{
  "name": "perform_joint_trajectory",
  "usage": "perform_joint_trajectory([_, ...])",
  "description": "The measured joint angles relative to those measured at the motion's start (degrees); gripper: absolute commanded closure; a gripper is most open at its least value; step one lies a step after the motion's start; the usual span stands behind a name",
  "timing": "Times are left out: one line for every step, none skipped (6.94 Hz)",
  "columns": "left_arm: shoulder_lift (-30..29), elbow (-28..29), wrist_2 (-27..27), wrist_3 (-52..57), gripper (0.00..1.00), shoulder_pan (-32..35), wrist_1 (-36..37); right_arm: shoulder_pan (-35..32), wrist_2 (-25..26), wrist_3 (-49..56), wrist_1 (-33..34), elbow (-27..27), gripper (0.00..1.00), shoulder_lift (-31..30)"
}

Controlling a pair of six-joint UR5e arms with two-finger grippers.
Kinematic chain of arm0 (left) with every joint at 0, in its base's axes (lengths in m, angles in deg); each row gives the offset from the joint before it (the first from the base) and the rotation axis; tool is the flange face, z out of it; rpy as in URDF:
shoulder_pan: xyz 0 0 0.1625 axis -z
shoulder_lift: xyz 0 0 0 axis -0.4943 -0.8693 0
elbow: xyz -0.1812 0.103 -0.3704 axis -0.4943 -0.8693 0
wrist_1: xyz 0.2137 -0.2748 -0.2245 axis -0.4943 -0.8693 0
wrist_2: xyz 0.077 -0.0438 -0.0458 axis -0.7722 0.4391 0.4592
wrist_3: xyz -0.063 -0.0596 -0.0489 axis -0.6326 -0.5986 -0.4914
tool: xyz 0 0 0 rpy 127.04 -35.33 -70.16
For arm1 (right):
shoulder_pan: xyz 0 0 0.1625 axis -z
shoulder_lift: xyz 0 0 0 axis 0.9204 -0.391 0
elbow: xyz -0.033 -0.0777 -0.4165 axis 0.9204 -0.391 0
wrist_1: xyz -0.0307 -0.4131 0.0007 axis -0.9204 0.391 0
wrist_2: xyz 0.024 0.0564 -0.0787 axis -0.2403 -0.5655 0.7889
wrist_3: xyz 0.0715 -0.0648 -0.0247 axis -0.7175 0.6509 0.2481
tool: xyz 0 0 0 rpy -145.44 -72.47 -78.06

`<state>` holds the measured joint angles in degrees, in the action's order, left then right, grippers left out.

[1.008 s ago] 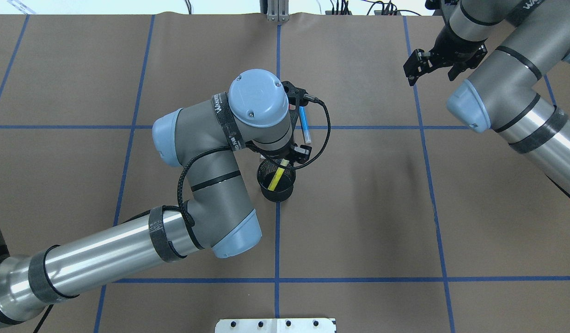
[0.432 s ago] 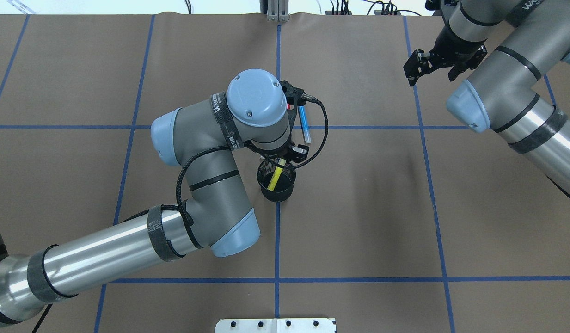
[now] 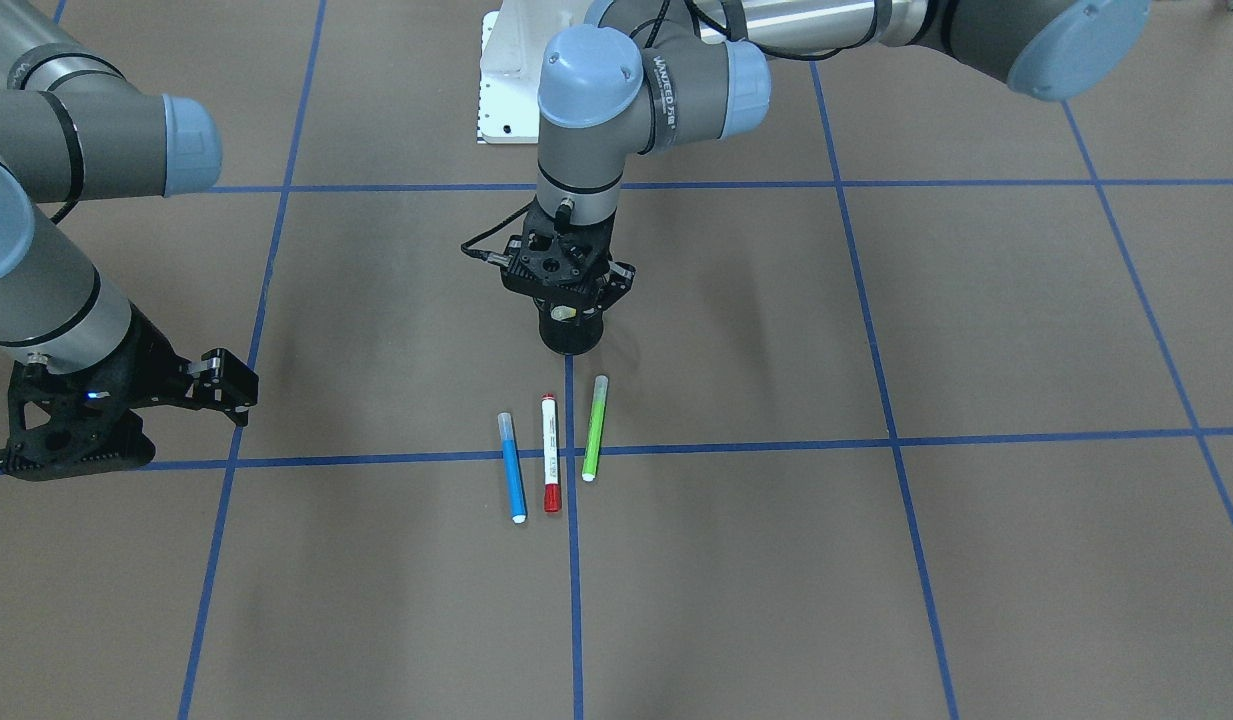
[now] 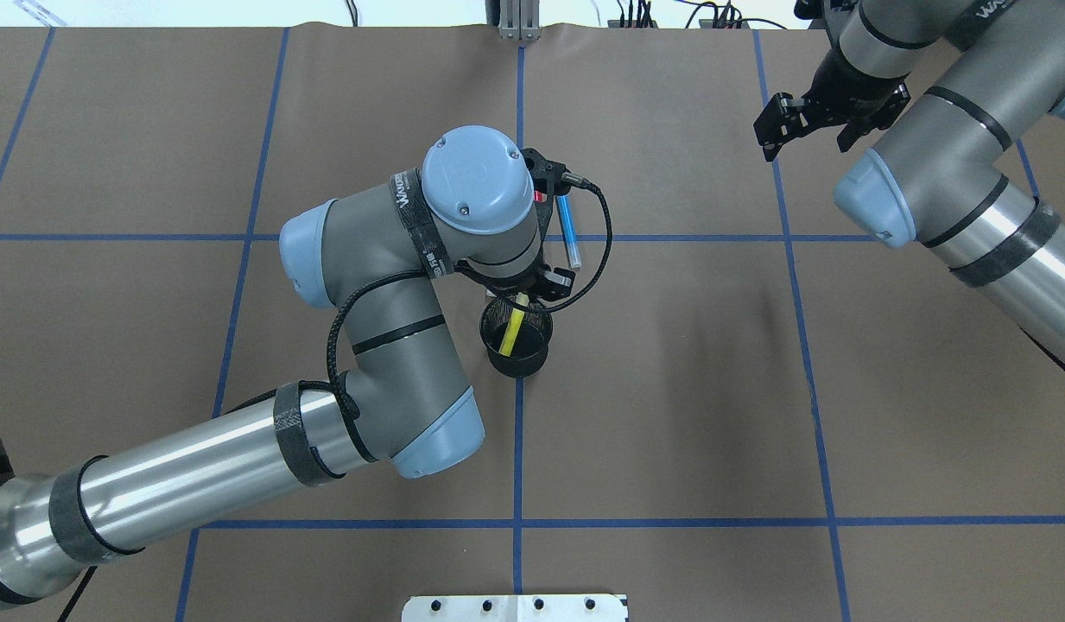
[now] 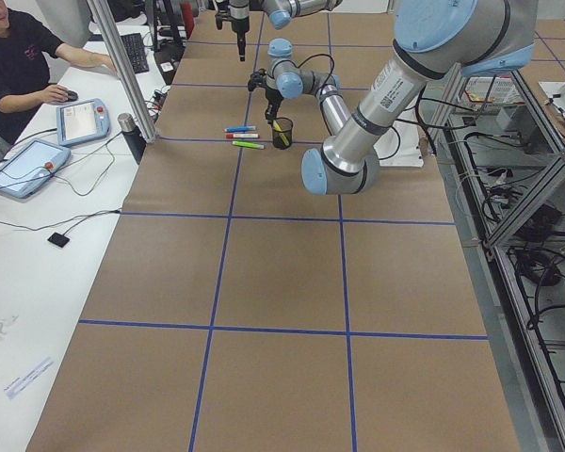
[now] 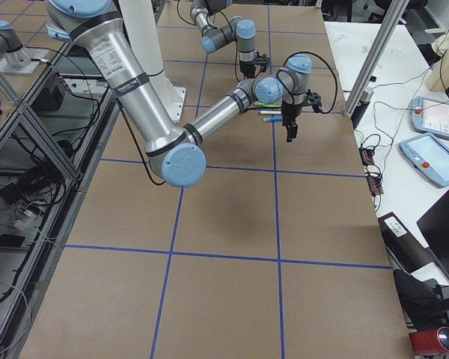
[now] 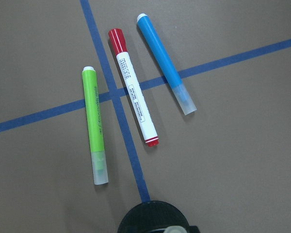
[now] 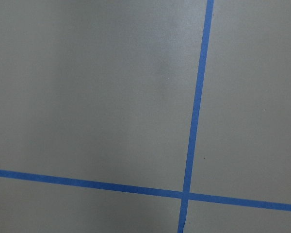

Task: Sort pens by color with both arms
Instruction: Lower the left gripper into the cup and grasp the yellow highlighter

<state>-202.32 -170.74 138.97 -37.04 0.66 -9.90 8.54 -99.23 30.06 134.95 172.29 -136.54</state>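
Observation:
Three pens lie side by side on the brown table: a blue pen (image 3: 512, 468), a white pen with a red cap (image 3: 550, 453) and a lime green pen (image 3: 595, 428). They also show in the left wrist view: blue (image 7: 165, 62), red-capped (image 7: 134, 102), green (image 7: 95, 124). The yellow pen (image 4: 513, 326) leans inside the black mesh cup (image 4: 516, 345). My left gripper (image 3: 568, 305) hangs straight down over the cup (image 3: 572, 338) and is closing on the yellow pen's top end. My right gripper (image 4: 807, 138) is open and empty, far off over bare table.
The white pedestal plate (image 4: 515, 607) sits at the near table edge. Blue tape lines cross the brown paper. In the exterior left view an operator (image 5: 19, 56) sits at a side desk with tablets.
My left wrist has shifted slightly left and away from me above the cup, and the yellow pen's top end has tilted with it. The right arm has barely moved.

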Motion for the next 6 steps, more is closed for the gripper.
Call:
perform_joint_trajectory([0.0, 0.0, 0.0, 0.0, 0.7, 0.1, 0.0, 0.0, 0.0, 0.0, 0.0, 0.0, 0.01, 0.0])
perform_joint_trajectory([0.1, 0.1, 0.0, 0.0, 0.77, 0.2, 0.0, 0.0, 0.0, 0.0, 0.0, 0.0, 0.01, 0.0])
perform_joint_trajectory([0.1, 0.1, 0.0, 0.0, 0.88, 0.2, 0.0, 0.0, 0.0, 0.0, 0.0, 0.0, 0.01, 0.0])
perform_joint_trajectory([0.2, 0.1, 0.0, 0.0, 0.92, 0.2, 0.0, 0.1, 0.0, 0.0, 0.0, 0.0, 0.01, 0.1])
perform_joint_trajectory([0.3, 0.1, 0.0, 0.0, 0.92, 0.2, 0.0, 0.1, 0.0, 0.0, 0.0, 0.0, 0.01, 0.1])
perform_joint_trajectory([0.3, -0.1, 0.0, 0.0, 0.92, 0.2, 0.1, 0.1, 0.0, 0.0, 0.0, 0.0, 0.01, 0.0])
